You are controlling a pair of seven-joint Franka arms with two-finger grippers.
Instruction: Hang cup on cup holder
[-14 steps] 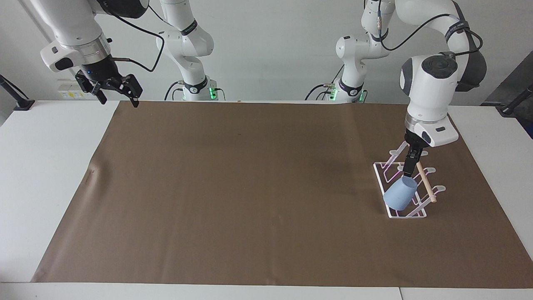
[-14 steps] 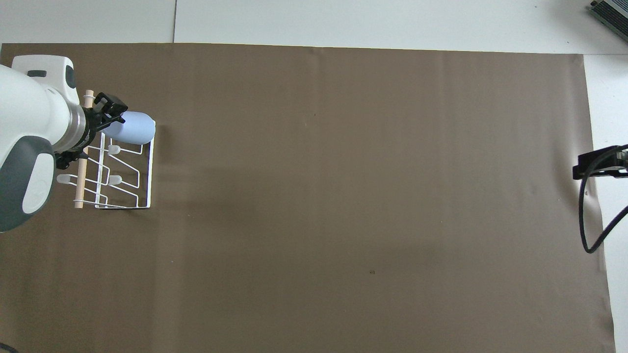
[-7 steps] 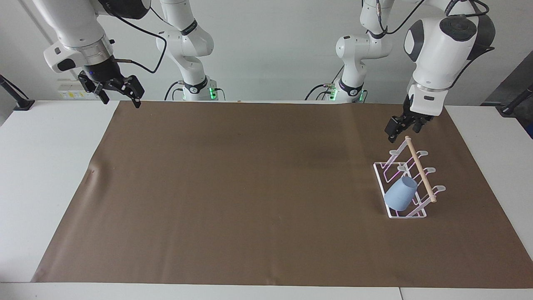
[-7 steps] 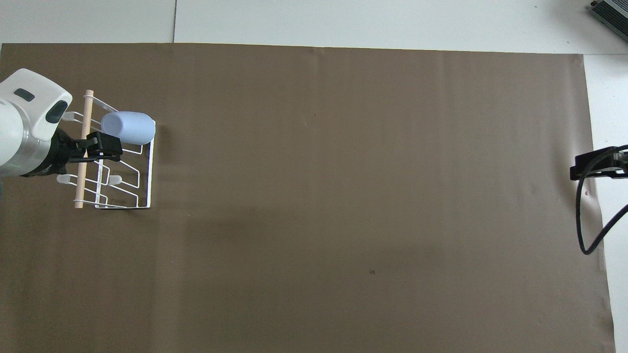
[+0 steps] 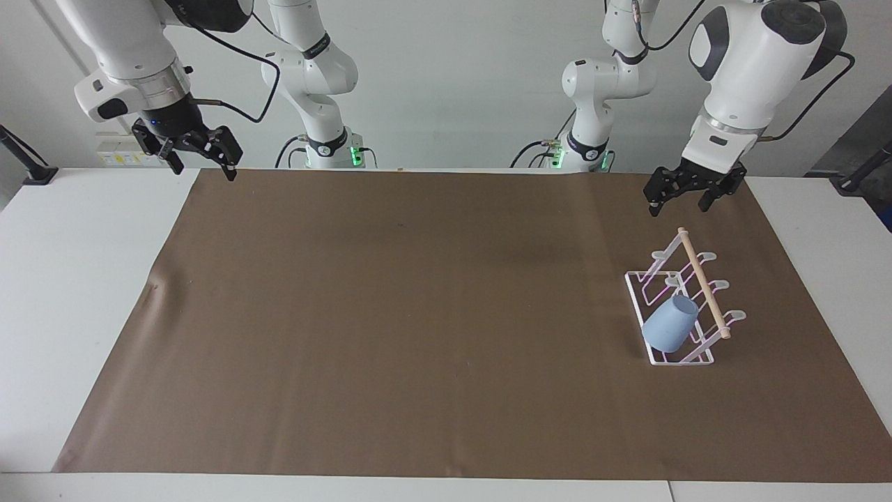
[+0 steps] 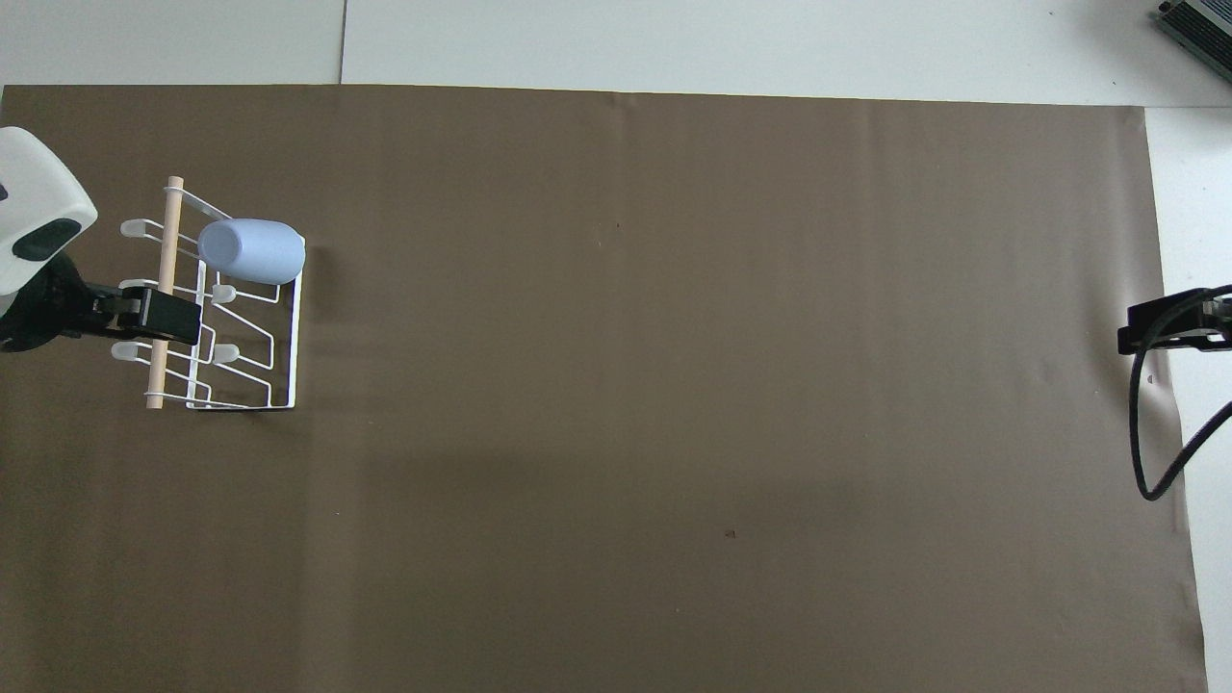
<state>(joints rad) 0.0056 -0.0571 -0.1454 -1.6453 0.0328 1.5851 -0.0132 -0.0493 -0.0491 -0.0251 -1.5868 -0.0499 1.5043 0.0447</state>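
Note:
The light-blue cup (image 5: 669, 326) rests tilted on a prong of the white wire cup holder (image 5: 705, 287), at the holder's end farther from the robots. It also shows in the overhead view (image 6: 252, 250), on the holder (image 6: 293, 337). My left gripper (image 5: 676, 206) is open and empty, raised in the air over the holder and apart from the cup; in the overhead view (image 6: 173, 320) it covers part of the wooden dowel. My right gripper (image 5: 200, 169) is open and empty, waiting high over the mat's edge at the right arm's end (image 6: 1169, 325).
A brown mat (image 5: 418, 314) covers most of the white table (image 5: 77, 279). The holder stands on the mat toward the left arm's end. A black cable (image 6: 1150, 452) hangs from the right arm.
My left gripper has let go of the cup, risen and drawn back from it. The cup stays on the holder. The right arm has barely moved.

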